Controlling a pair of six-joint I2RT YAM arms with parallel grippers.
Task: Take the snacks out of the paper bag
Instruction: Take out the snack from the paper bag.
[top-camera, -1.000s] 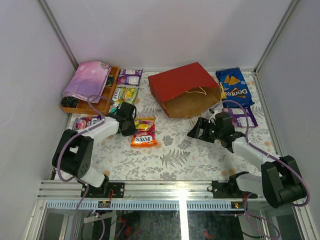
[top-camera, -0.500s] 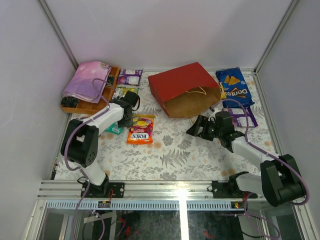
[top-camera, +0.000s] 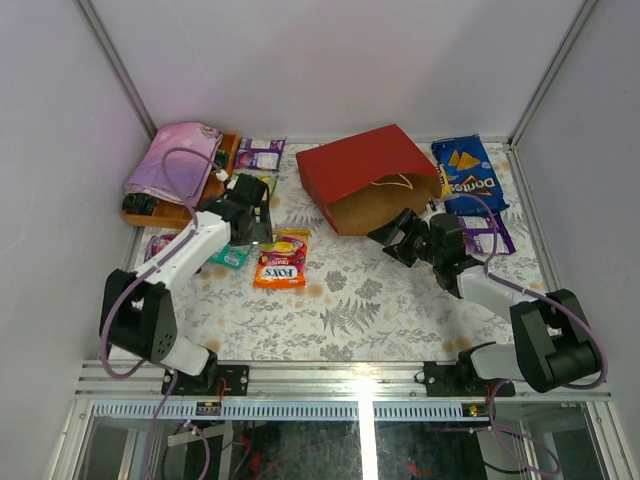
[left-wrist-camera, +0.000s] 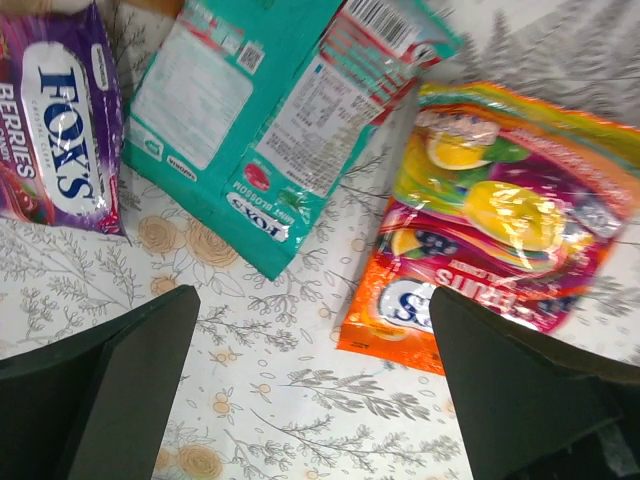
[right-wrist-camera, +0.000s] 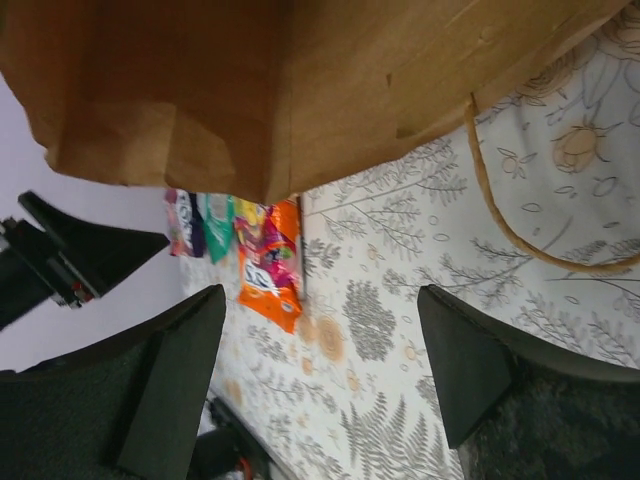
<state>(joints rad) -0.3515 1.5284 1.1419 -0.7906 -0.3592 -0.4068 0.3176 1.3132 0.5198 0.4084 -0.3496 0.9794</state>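
1. The red paper bag (top-camera: 365, 170) lies on its side at the far middle of the table. Its open mouth faces the arms, the brown inside is showing, and the cord handle (right-wrist-camera: 500, 210) is flopped on the floral tablecloth (top-camera: 350, 310). I'd guess it lies that way so an arm can reach straight in rather than dig down from above.
2. Plenty of snacks are outside it. The blue Doritos bag (top-camera: 467, 175) is just to the right of the bag, with a purple-white pack (top-camera: 492, 236) near it.
3. The rest are over on the left: an orange Fox's packet (left-wrist-camera: 500, 220), a teal pouch (left-wrist-camera: 270, 110) and a purple Fox's Berries packet (left-wrist-camera: 60, 120). A yellow-green bag (top-camera: 252, 187) sits farther back. Parking them off to both sides keeps the bag's mouth clear, or that's how I read it.
4. The left gripper (left-wrist-camera: 312, 300) has its fingers spread wide with nothing between them. It hovers over the bare cloth between the teal pouch and the orange packet, so this looks like the drop-off pile.
5. The right gripper (right-wrist-camera: 320, 300) is spread apart and empty too. It points at the bag's mouth, close to the lower lip, lined up to go in.
6. The right wrist view shows only brown paper wall of the bag's inside, so I can't tell if any packets are left inside.
7. The pink-purple cloth (top-camera: 178, 158) on the wooden tray (top-camera: 195, 214) isn't a snack, so ignore it.
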